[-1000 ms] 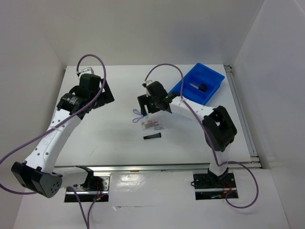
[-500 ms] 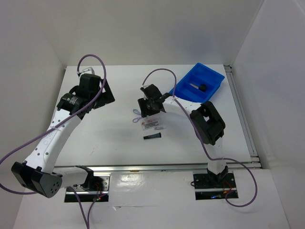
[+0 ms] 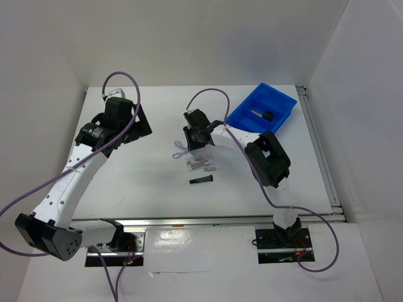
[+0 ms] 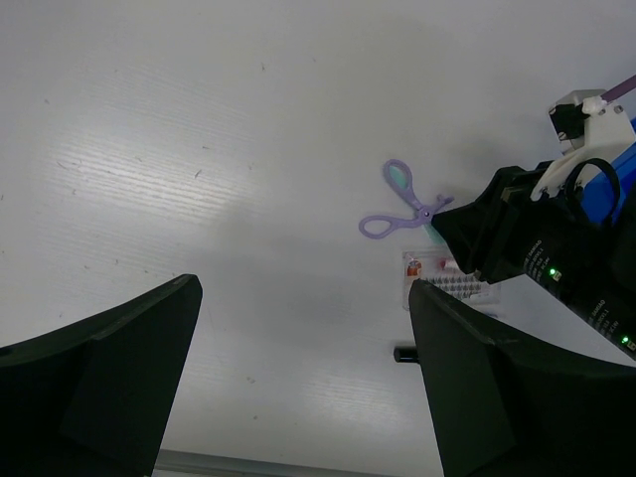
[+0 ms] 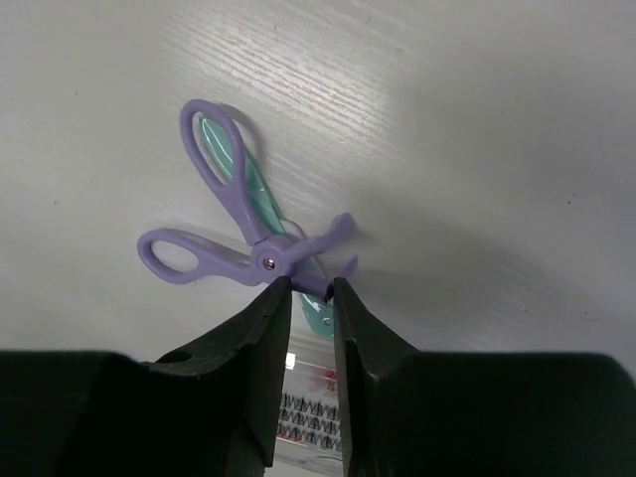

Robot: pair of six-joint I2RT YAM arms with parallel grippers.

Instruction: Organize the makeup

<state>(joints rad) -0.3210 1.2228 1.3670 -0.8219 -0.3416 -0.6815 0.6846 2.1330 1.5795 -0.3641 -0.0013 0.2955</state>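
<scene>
A white counter [image 3: 145, 182] fills the middle of the overhead view, with plain white walls [image 3: 208, 44] rising at 9, 12 and 3 o'clock. A blue divided plastic bin [image 3: 277, 99] rests on the counter toward 1 o'clock, set askew to the counter's edges. A silvery metal rail [image 3: 208, 220] runs along the 6 o'clock edge. Another rail [image 3: 318, 151] lines the 3 o'clock edge.

Smooth lavender plastic curler [image 5: 248, 227]
</scene>
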